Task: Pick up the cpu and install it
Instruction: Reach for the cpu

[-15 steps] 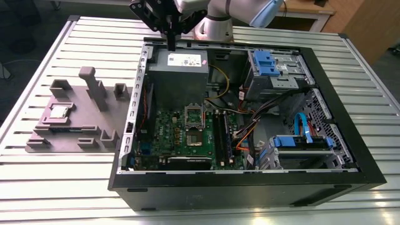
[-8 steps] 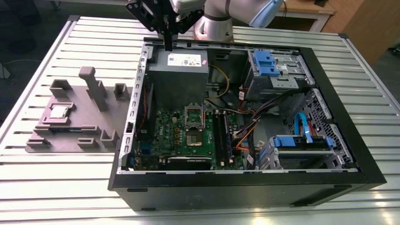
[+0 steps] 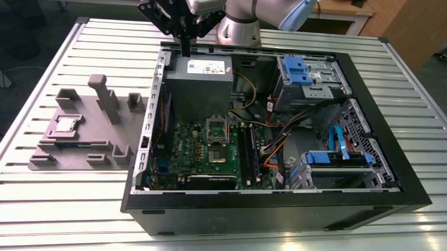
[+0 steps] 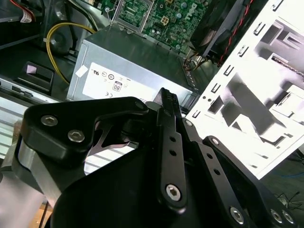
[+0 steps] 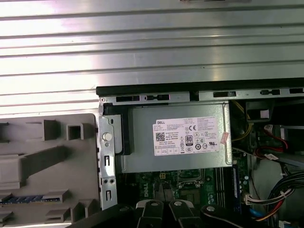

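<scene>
Slatted metal table bearing an open computer case and, at the exterior view's left, a grey fixture. The cpu lies flat on the fixture, shiny face up. It is square, so no axis is the longer. Fixture posts stand near it, with open room above. The gripper, clenched and holding nothing, hangs over the case's far rim, well apart from the cpu.

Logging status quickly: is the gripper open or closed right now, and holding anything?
Gripper: closed, empty; cpu sits on the grey fixture.
</scene>
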Controlling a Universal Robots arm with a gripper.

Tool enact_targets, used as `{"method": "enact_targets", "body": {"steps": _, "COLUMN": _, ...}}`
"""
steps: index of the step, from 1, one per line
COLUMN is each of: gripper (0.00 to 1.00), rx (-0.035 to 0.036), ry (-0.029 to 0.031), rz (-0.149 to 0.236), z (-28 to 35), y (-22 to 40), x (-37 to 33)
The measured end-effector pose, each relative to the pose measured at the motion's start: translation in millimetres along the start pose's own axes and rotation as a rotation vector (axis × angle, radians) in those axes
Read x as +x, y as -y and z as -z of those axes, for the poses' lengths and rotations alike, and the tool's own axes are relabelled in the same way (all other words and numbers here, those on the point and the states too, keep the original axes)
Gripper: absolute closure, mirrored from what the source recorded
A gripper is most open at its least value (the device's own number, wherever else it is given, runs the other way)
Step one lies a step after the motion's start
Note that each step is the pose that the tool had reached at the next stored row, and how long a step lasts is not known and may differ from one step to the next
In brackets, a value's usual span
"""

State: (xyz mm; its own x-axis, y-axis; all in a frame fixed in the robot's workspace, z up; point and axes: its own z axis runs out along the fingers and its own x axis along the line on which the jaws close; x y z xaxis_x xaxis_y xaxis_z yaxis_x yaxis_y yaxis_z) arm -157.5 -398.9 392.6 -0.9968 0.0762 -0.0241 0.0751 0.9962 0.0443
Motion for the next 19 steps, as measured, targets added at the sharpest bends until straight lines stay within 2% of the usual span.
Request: {"method": "enact_targets", "body": {"steps": 19, "gripper": 0.9, "rx": 0.0002, "ry": -0.0018, "rz": 0.0, "z": -0.4, "y": 0.5, "x": 6.2}}
